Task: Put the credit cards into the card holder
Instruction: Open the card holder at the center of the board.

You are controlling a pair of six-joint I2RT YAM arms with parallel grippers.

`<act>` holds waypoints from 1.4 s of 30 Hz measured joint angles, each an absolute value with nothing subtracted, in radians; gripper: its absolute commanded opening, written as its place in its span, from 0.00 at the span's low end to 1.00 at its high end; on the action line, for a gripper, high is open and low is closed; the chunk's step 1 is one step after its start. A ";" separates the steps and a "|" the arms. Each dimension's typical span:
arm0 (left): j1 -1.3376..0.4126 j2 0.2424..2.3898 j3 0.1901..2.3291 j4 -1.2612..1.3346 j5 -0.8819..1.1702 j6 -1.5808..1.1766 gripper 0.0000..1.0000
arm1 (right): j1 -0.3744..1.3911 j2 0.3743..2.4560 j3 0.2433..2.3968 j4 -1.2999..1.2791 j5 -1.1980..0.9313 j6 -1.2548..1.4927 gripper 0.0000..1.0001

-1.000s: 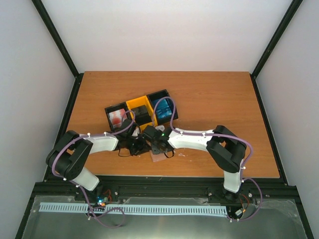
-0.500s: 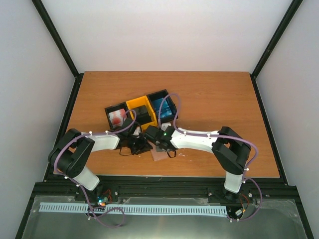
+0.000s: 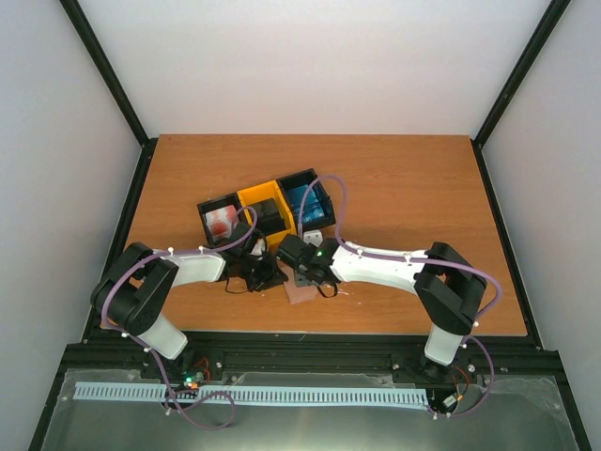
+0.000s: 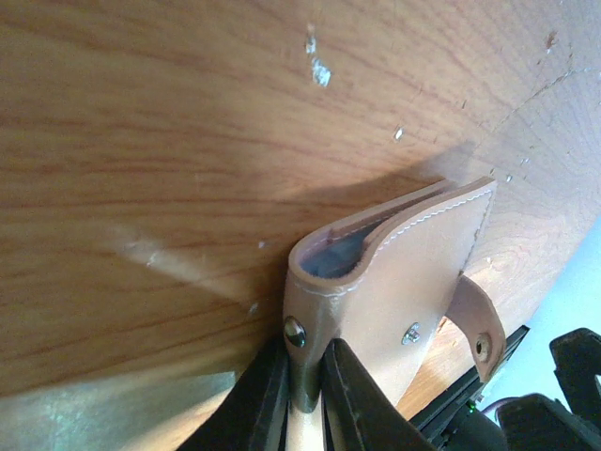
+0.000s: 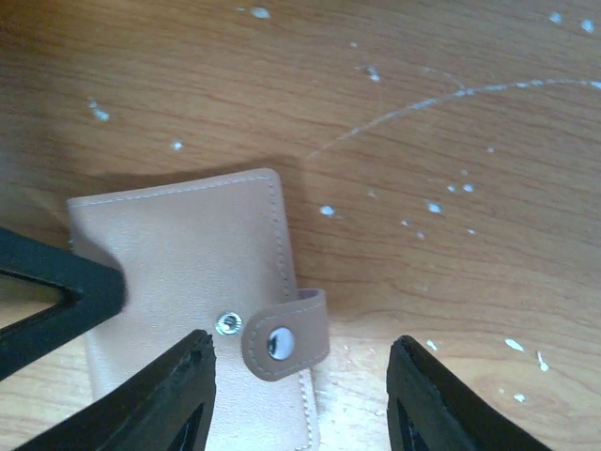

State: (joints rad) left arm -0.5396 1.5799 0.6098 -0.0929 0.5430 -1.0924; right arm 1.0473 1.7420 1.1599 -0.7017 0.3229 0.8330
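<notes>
Top external: row of three joined bins (image 3: 252, 195) on the worktop (image 3: 404, 178), set at a slant; black, yellow, black. Cards (image 3: 222, 223) inside: red-and-white in the left black bin, blue in the right black bin. Dark contents in the yellow one, too small to tell. Holder (image 3: 300, 294) on the near side of the bins, close to them, mostly hidden under both wrists, with only a tan corner showing.

Left wrist: left hand (image 4: 305, 399) pinched narrow on the holder's edge, one finger (image 4: 268, 404) on each side of the leather, right by a metal stud (image 4: 295, 331). Covers bowed slightly apart at the held end, with a pale translucent pocket glimpsed in the gap. Strap tab (image 4: 479, 338) loose off the far cover, unfastened. Shadow cast on the wood beyond. Resting on the worktop or lifted clear of it: cannot tell.

Right wrist: right hand (image 5: 302, 343) spread wide, poised over the holder, gripping nothing. Fingers (image 5: 178, 395) on either side of the strap tab, apart from it. Holder seen cover-up, with stitching along the edge. Tab's snap just beside the stud, not pressed onto it. Black finger of the left hand at the holder's left edge. Pale flecks and a thin scratch across the bare wood to the right.
</notes>
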 measured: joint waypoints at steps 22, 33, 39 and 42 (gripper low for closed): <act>-0.540 1.580 0.611 -0.093 0.543 -1.090 0.12 | 1.039 1.813 1.188 -0.738 0.371 0.827 0.24; -0.542 1.584 0.628 -0.117 0.537 -1.084 0.12 | 0.997 1.816 1.142 -0.710 0.298 0.825 0.12; -0.545 1.583 0.634 -0.122 0.531 -1.076 0.21 | 0.971 1.813 1.124 -0.670 0.251 0.798 0.03; -0.545 1.571 0.636 -0.122 0.511 -1.055 0.36 | 0.970 1.796 1.122 -0.658 0.243 0.789 0.03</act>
